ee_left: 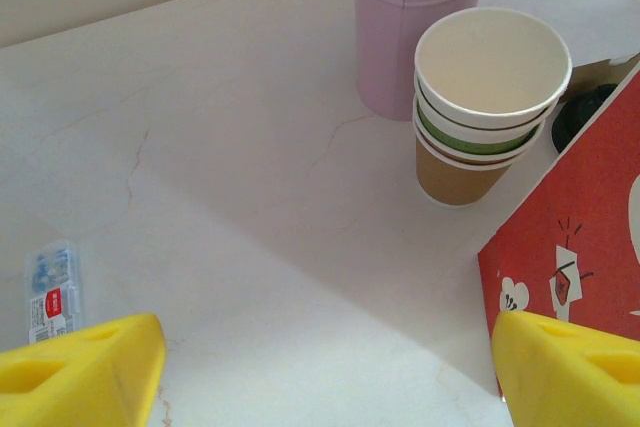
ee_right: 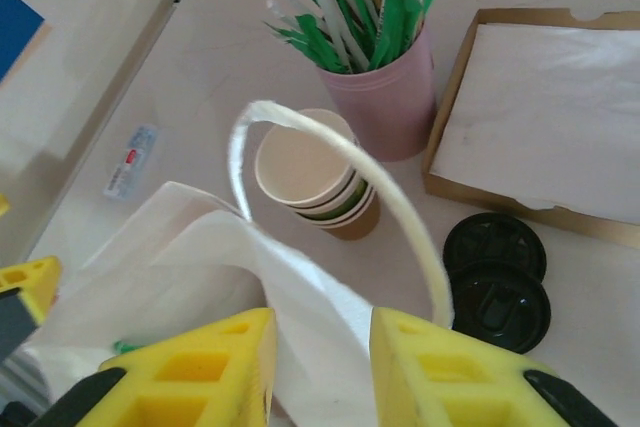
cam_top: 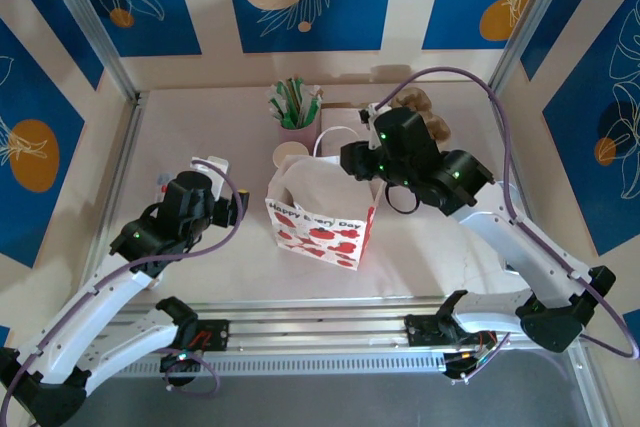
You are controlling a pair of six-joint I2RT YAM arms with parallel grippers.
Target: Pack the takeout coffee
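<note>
A red and white paper gift bag point(cam_top: 318, 222) stands open in the middle of the table. Behind it sits a stack of paper coffee cups point(cam_top: 290, 157) point(ee_left: 490, 97) point(ee_right: 305, 162), with black lids point(ee_right: 497, 272) to their right. My right gripper point(cam_top: 352, 159) point(ee_right: 320, 367) hovers at the bag's back rim. Its jaws are apart, with nothing between them. My left gripper point(cam_top: 235, 209) point(ee_left: 325, 367) stands open and empty over the table, left of the bag point(ee_left: 580, 247).
A pink holder of wrapped straws point(cam_top: 296, 130) point(ee_right: 380, 97) stands behind the cups. To its right lies a flat cardboard box point(ee_right: 550, 107) lined with white paper. A small packet point(ee_left: 50, 292) point(ee_right: 132, 159) lies on the table at the left. Brown items sit at the back right point(cam_top: 425, 112).
</note>
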